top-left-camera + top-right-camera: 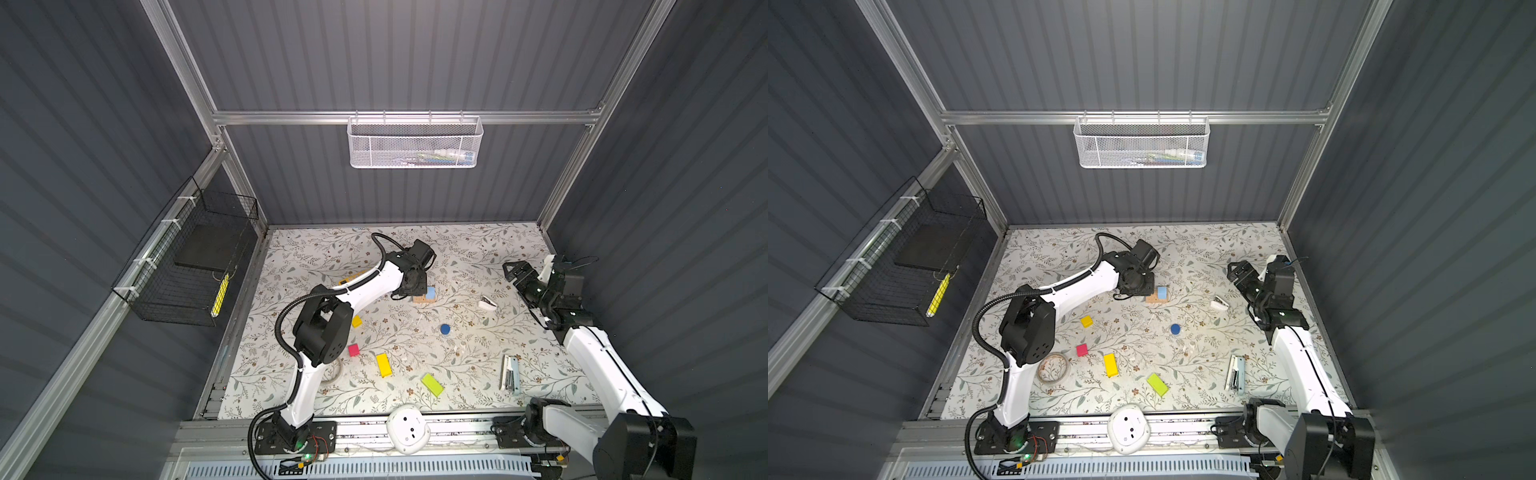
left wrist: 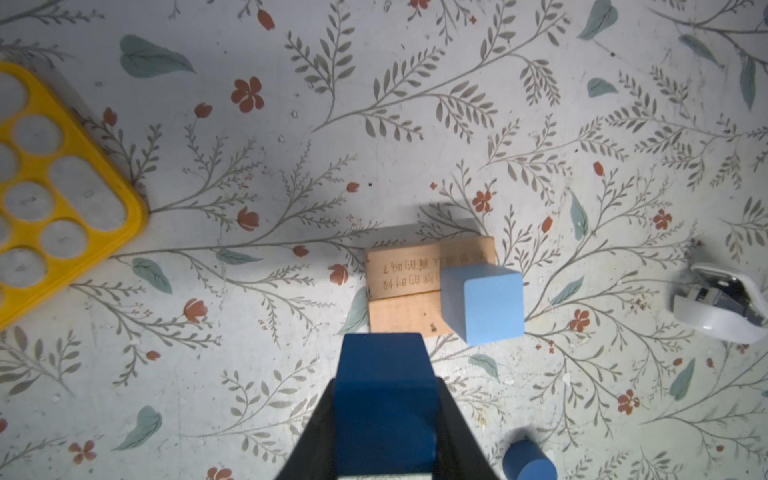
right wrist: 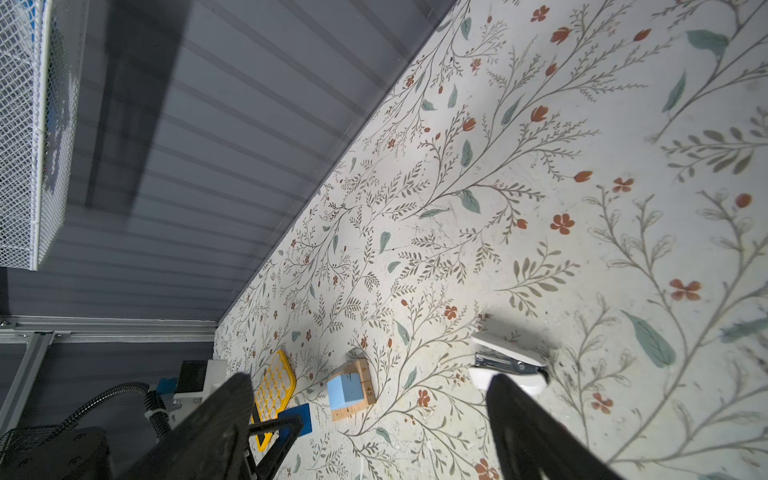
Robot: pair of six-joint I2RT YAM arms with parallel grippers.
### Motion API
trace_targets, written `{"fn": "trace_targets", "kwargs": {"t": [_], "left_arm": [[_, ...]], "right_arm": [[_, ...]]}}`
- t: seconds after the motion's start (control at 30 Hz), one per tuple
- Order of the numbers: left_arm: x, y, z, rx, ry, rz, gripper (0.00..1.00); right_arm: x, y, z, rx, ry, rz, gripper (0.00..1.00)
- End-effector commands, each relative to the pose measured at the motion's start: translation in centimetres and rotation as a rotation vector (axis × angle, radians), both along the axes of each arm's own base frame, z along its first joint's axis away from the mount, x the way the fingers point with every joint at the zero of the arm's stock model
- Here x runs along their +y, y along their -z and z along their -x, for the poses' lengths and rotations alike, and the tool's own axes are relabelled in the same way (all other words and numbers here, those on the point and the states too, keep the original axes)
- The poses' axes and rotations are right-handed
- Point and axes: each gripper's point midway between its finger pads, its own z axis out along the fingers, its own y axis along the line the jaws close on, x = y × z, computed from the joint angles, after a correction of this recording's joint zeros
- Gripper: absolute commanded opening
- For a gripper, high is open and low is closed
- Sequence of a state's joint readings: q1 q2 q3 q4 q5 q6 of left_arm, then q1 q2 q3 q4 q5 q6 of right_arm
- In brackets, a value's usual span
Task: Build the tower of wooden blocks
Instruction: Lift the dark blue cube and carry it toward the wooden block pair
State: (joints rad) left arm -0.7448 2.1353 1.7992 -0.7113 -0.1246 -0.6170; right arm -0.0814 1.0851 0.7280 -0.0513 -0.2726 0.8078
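While between left fingers [image 2: 315, 444], blue cube [image 2: 384, 395]

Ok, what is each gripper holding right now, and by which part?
The left gripper grips the dark blue wooden cube by two opposite side faces. The right gripper is open and empty.

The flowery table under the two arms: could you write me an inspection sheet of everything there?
Surface: floral cover, flat, lightly scuffed.
Job's things: light-blue cube sits on two tan bars lying side by side; blue cube held beside them; blue cylinder, yellow cube, pink cube, yellow bar and lime bar lie loose.
Clutter: yellow calculator, tape roll, white stapler, open stapler.
Grippers: left gripper shut on the blue cube; right gripper open, empty.
Cables: black hose along the left arm; thin wires at its base.
Surroundings: white mesh basket on the back wall; black wire basket on the left wall.
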Motion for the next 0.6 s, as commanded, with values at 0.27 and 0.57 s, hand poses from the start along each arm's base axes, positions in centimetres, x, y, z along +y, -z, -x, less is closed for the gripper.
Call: {"fn": "trace_targets", "kwargs": {"t": [0.27, 0.57], "left_arm": [[-0.2, 1.9, -1.8, 0.002, -0.049, -0.025, 0.00], [-0.8, 2.5, -1.9, 0.014, -0.037, -0.013, 0.00]], "right_arm": [[0.5, -1.2, -1.0, -0.038, -0.027, -0.001, 0.90], [0.5, -0.3, -1.3, -0.012, -0.028, -0.006, 0.90]]}}
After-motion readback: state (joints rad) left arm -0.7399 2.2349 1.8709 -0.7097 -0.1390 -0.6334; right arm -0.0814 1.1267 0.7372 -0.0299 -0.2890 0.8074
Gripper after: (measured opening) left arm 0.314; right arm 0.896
